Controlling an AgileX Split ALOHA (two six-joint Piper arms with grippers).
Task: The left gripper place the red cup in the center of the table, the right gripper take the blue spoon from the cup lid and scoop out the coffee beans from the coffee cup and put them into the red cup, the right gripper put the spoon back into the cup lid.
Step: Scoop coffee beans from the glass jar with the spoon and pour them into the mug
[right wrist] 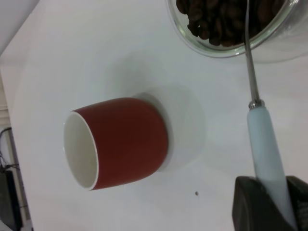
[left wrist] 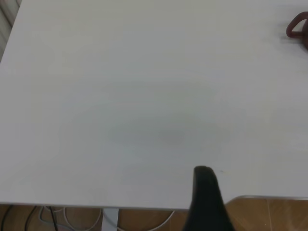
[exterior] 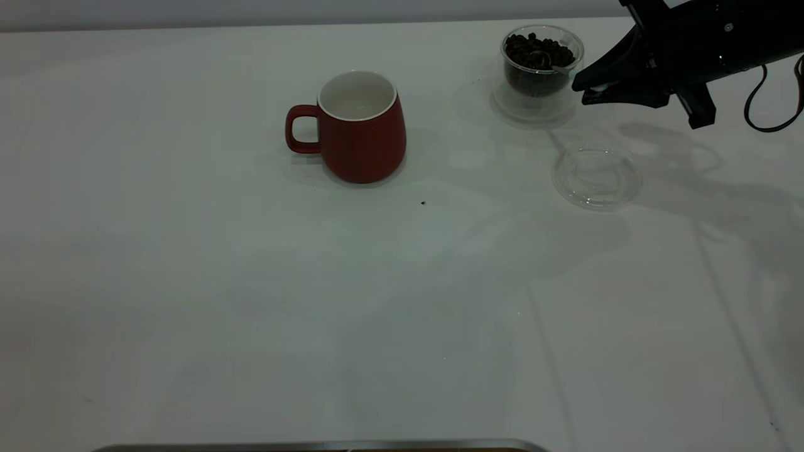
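One stray bean lies between red cup and lid.

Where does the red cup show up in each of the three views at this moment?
Exterior view: red cup upright near table centre, handle toward the left arm's side.
Left wrist view: only its handle shows at the frame edge.
Right wrist view: cup fills mid-frame, beside the glass coffee cup.
Shared landmark: the stray bean by the cup, seen in exterior and right wrist views.
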